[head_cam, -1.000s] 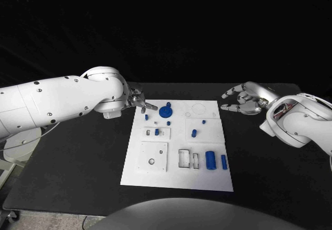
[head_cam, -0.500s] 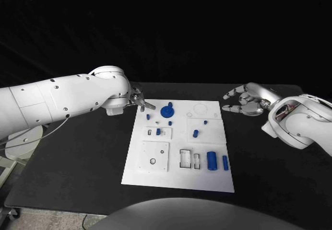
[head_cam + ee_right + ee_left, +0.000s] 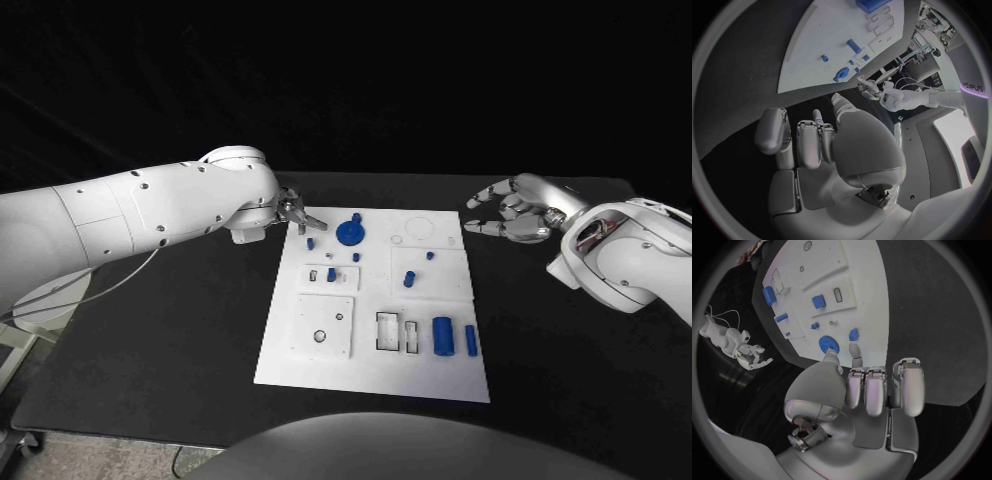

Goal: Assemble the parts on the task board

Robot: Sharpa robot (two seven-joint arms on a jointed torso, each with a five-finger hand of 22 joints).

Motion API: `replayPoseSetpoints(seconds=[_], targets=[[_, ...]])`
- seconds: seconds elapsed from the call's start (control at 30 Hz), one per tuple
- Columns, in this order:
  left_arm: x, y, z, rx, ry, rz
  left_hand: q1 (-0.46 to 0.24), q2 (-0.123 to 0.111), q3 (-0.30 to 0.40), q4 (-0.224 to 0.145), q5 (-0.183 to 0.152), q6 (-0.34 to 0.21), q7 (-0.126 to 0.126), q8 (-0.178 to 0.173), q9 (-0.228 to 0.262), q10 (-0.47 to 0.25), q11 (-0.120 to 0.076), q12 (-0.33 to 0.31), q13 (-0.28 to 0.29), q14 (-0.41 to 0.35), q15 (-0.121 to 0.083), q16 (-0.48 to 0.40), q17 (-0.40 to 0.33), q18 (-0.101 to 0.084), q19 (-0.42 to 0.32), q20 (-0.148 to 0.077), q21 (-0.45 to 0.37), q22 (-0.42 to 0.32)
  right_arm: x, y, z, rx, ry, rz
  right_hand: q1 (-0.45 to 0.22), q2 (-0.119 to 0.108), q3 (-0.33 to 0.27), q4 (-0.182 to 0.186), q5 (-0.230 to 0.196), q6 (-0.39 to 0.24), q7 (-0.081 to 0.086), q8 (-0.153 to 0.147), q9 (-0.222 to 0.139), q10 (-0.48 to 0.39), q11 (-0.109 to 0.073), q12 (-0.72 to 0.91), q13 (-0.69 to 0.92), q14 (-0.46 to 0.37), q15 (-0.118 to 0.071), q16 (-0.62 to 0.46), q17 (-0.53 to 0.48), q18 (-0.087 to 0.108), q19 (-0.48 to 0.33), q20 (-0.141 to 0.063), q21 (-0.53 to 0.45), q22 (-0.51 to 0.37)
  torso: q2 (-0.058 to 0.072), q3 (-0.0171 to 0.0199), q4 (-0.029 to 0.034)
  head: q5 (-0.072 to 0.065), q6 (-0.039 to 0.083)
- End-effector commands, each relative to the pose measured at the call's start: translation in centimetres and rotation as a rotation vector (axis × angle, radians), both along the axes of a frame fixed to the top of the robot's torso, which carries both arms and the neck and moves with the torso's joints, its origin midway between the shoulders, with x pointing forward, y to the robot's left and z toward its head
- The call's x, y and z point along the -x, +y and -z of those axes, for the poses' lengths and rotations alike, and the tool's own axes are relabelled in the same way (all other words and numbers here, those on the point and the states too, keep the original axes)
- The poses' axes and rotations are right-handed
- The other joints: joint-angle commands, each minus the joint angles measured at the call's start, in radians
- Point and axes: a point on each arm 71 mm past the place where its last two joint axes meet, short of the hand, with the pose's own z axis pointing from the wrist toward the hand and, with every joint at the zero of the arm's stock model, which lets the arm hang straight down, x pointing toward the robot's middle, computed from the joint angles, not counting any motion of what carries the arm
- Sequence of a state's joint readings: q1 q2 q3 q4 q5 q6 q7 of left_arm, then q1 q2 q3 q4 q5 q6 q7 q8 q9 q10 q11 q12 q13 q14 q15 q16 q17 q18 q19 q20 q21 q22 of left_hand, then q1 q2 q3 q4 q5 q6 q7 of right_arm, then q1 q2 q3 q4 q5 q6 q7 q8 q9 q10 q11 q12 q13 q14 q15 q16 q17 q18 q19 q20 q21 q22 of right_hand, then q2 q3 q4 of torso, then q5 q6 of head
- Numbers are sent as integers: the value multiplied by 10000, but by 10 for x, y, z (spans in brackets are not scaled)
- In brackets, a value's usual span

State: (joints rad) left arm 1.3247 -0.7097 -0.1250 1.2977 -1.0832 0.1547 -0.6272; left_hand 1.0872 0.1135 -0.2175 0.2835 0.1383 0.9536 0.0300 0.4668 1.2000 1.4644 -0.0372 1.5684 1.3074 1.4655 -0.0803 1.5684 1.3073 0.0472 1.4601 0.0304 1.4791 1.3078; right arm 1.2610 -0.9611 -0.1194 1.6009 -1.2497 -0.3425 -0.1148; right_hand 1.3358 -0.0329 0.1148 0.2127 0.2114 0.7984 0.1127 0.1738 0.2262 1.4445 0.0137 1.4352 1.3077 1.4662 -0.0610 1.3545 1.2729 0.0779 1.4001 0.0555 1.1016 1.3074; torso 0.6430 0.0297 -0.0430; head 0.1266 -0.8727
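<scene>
Evidently empty, both hands' fingers apart: left hand (image 3: pixel 293 215) beside task board (image 3: pixel 372 370), right hand (image 3: pixel 508 209) clear.

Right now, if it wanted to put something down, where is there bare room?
The black table is bare on both sides of the white board, and the board's near strip is blank too. It is crowded at the far end, where the left hand hovers by the blue gear and small pegs.

white task board (image 3: pixel 325 365) flat mid-table in front of me, long axis running away from me, blue gear-like disc (image 3: pixel 348 234) near its far edge, small blue pegs (image 3: pixel 408 277) mid-board, two blue blocks (image 3: pixel 441 335) lying flat near right, rectangular cutouts beside them
</scene>
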Motion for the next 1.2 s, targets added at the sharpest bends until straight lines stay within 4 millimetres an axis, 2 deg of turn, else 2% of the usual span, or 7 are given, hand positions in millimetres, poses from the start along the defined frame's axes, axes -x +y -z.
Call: replayPoseSetpoints(seconds=[0.03,0.27,0.7,1.2], targets=[[-1,-2,1,169,11,113,125,44,-78,-6,47,-104,-2,-52,23,1064,31,24,2634,1053,43,24,2635,-92,-38,57,-55,1571,0,1,0,6,13,-115,-45,87,-28,-2,53,58,-5,-58,-13,-65,-31,-49,834,317,51,-41,-9,200,-86,-11,-65,1027,1,2,-14,-21,1],[-2,-2,7,123,147,93,418,83,-51,-96,435,-97,12,-78,148,1064,55,24,2634,1053,78,24,2635,-87,-55,98,-78,1579,0,2,0,-4,0,-127,-45,87,-28,-2,53,58,-5,-58,-13,-65,-31,-49,834,317,51,-41,-9,200,-86,-11,-65,1027,4,-5,3,-60,1],[-2,2,21,21,459,-71,597,128,-35,-124,772,-129,23,-140,227,1064,69,24,2634,1053,94,24,2635,-74,-98,118,-123,1558,1,0,1,-1,-23,-48,-35,89,-25,-9,88,64,-3,-60,-20,-62,-31,-47,835,319,51,-41,-9,201,-87,-12,-76,1025,3,-6,12,-75,1],[-2,2,23,125,491,-127,816,171,-3,-163,1264,-147,26,-223,305,1064,73,24,2634,1053,100,24,2635,-73,-99,131,-135,1579,1,0,2,26,23,-4,-35,89,-25,-9,88,64,-3,-60,-20,-62,-31,-47,835,319,51,-41,-9,201,-87,-12,-76,1025,4,2,6,-50,1]])
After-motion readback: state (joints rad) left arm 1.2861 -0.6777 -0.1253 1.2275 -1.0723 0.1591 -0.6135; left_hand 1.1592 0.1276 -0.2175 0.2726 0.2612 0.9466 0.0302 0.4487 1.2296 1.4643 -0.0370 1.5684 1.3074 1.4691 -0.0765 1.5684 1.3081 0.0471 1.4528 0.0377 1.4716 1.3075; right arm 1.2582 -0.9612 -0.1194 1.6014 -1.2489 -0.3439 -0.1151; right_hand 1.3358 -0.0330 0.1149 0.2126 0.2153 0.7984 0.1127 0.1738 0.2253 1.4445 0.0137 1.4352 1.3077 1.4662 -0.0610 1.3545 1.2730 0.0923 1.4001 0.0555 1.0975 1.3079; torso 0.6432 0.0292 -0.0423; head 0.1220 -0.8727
